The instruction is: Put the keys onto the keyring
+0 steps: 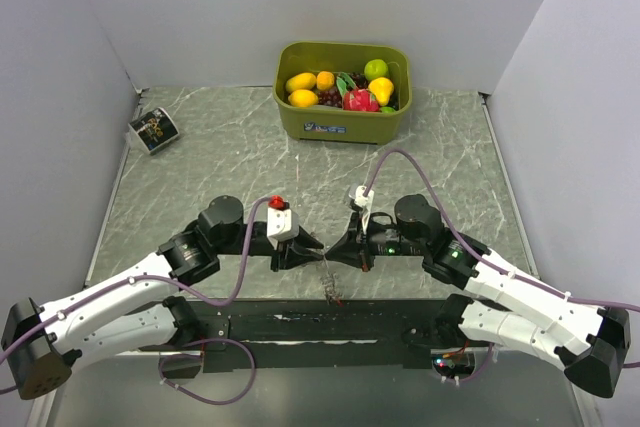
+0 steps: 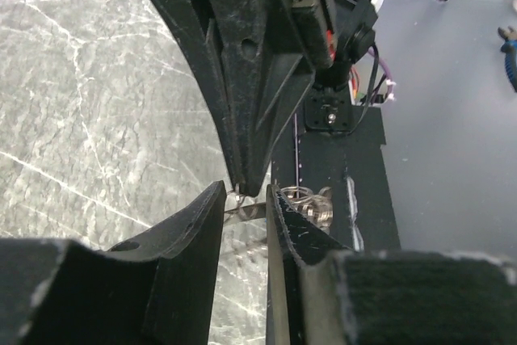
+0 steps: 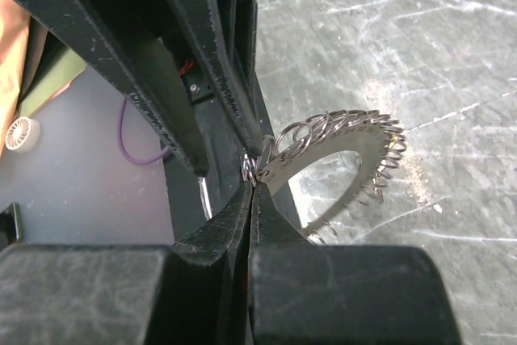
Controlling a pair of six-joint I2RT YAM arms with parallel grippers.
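Both arms meet nose to nose over the near middle of the surface point(image 1: 200, 167). The right end effector point(image 3: 253, 185) is closed tight, fingers together on one end of the keyring point(image 3: 323, 145). The pinch sits right at the fingertips, so the rest of the ring sticks out free to the side. It shows as a flat metal arc with small wire loops point(image 3: 386, 151) bunched along its outer edge. The ring is held in the air, off the surface, and its shadow falls below it. Likely reason: a tip pinch leaves the ring's end exposed for threading and holds it steady for the other arm.

The left end effector point(image 2: 246, 199) is apart, with a clear gap between its fingers point(image 2: 190, 232). A strip of the ring crosses that gap just under the right one's tip. The pads do not look pressed on the metal, though contact on one side can't be ruled out. Judgement: the left is set around the ring end to guide or spread it, not to carry it.

As for the keys, no coloured head can be made out in either wrist view. In the top view a tiny red bit at the silver ring's lower end hangs under the meeting point, too small to name, so threading progress can't be told.

The green bin point(image 1: 340, 127) of fruit toys point(image 1: 360, 99) sits at the far edge, well apart and not involved.
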